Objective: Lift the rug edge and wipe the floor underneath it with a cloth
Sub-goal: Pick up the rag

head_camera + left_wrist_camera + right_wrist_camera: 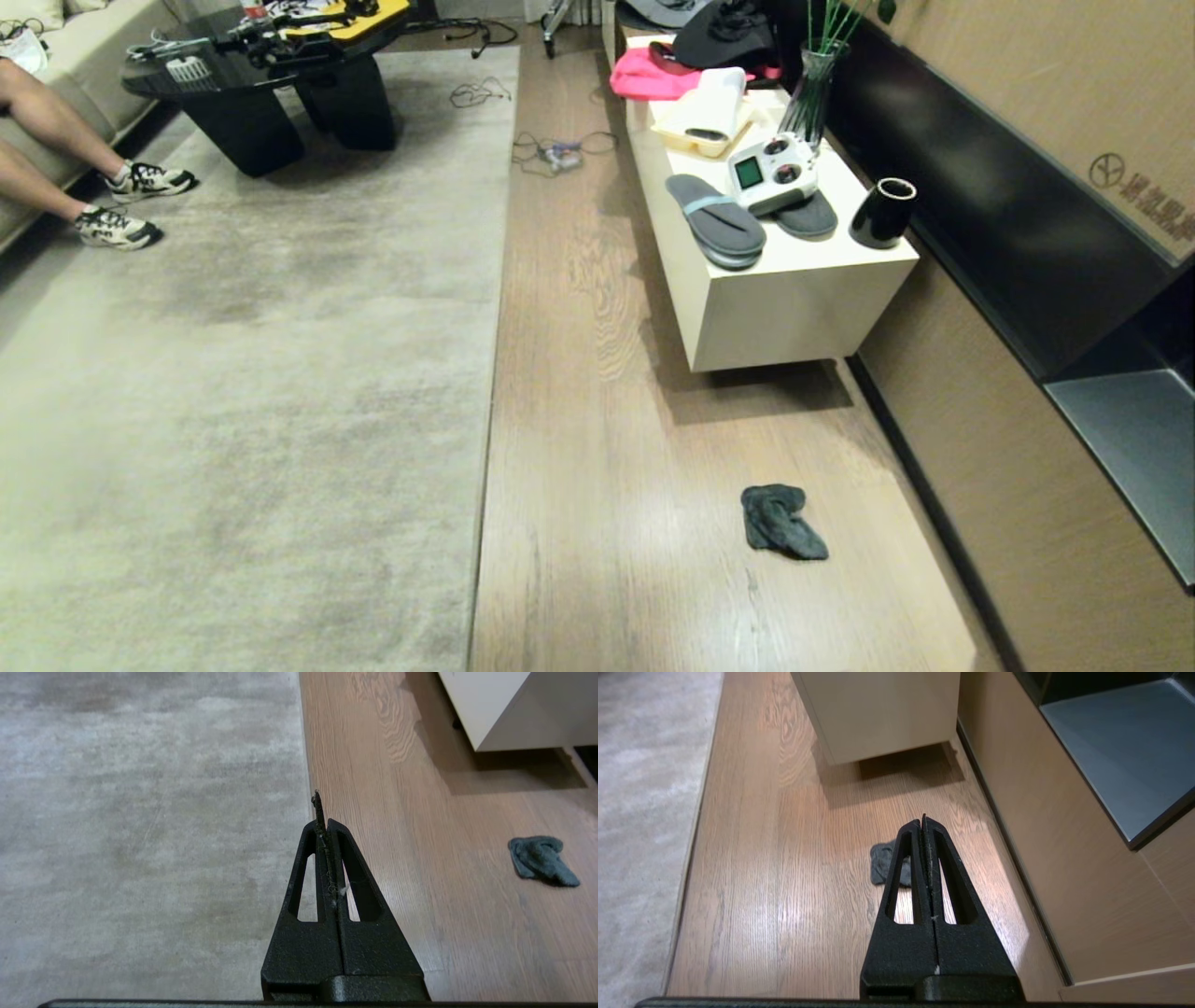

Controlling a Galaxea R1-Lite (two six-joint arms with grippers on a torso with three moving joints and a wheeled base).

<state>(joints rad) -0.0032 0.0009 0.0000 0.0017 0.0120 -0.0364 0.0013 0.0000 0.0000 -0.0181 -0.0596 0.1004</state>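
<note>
The small dark grey-green fuzzy cloth (781,522) is seen crumpled on the light brown wood-plank floor (607,523), at about 5 o'clock in the head view, well apart from the straight thin edge of the large pale grey-beige rug (487,392), which lies flat toward 9 o'clock. Both hands are pressed together and empty: the left hand (321,812) above the rug border, the right hand (923,826) above the cloth. The cloth is judged light, soft and easily pinched at a raised fold; the rug border is judged heavier and limp, best gripped at its very rim.
</note>
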